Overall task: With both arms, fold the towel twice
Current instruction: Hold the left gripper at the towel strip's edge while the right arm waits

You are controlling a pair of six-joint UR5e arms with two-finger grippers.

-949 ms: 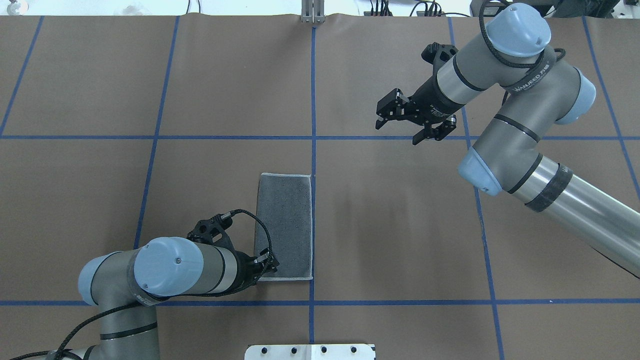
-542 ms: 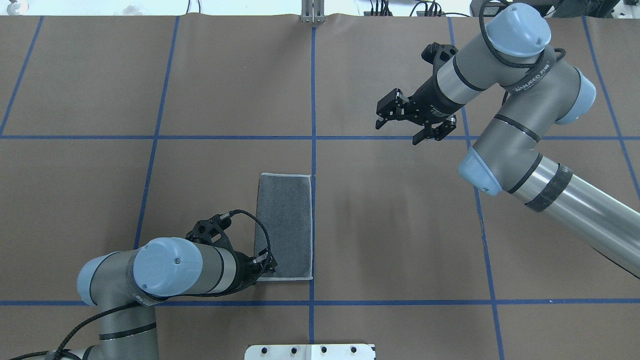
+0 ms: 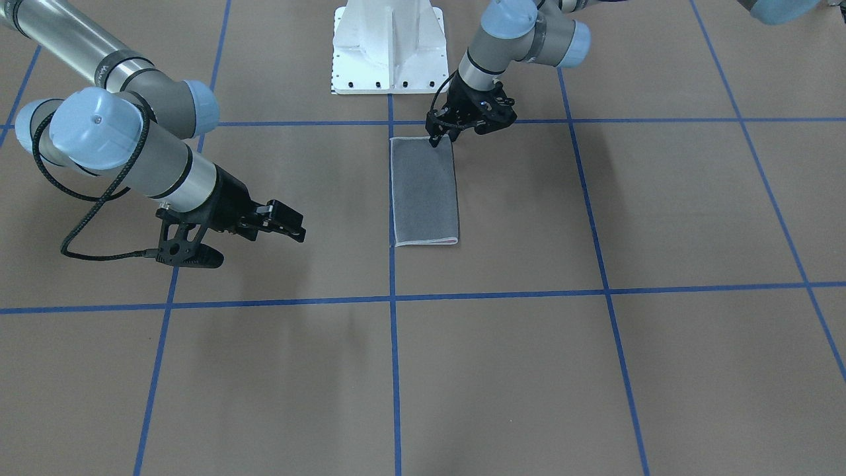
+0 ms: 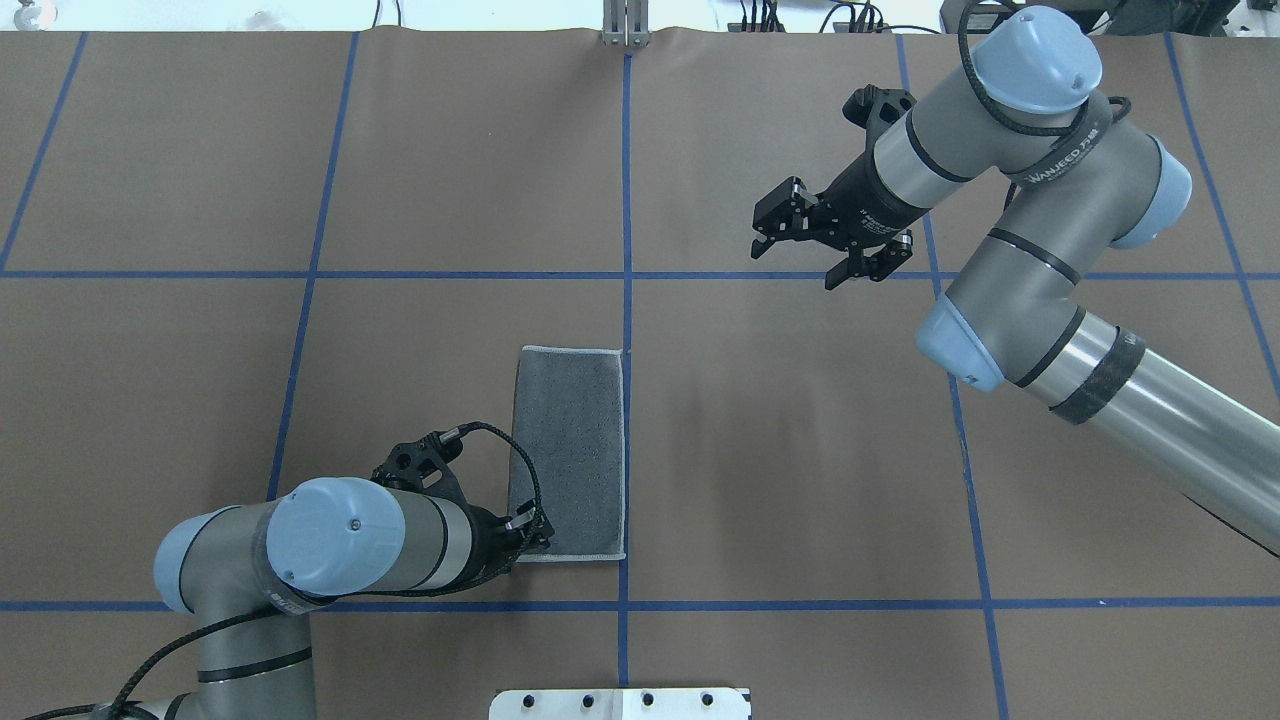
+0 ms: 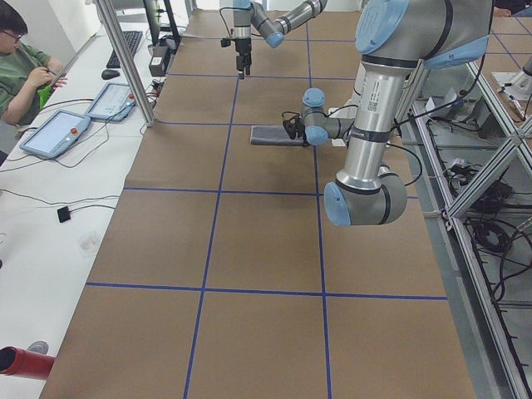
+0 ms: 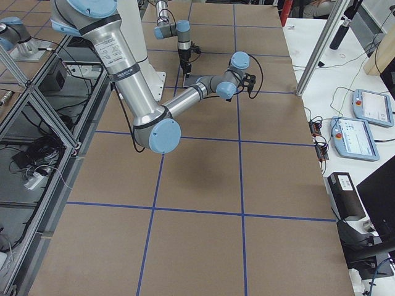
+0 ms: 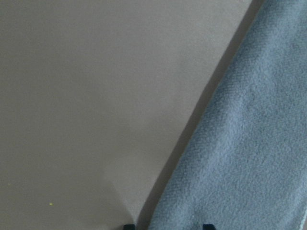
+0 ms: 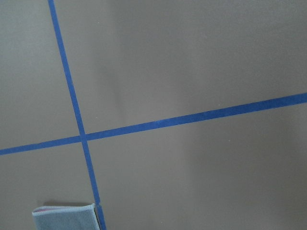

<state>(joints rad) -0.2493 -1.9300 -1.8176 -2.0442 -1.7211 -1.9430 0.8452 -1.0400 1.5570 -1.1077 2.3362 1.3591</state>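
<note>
Lying flat on the brown table cover (image 4: 450, 150), the towel (image 4: 570, 450) forms a long narrow rectangle, folded once with its dark grey face up and light stitched edging along its borders. One long edge runs just beside the central blue tape line (image 4: 626, 200), on the robot's left of it. A thin pink strip shows at the far short end in the front-facing view.

The left arm (image 4: 340, 545) reaches in low from the near left. The left gripper (image 4: 533, 530) sits on the towel's near corner, on the side away from the tape line. In the left wrist view only two dark fingertips (image 7: 127, 226) show at the bottom edge, set a narrow gap apart, with the towel's edge between them. They are not pinching the cloth.

The right arm (image 4: 1010, 130) is held above the table's far right part, well apart from the towel. The right gripper (image 4: 797, 262) hangs there with its jaws spread wide and nothing between them. Its wrist camera looks down on a tape crossing, with one short towel end at the lower left of its view.

The white pedestal base (image 3: 388, 46) stands near the towel's near end.
</note>
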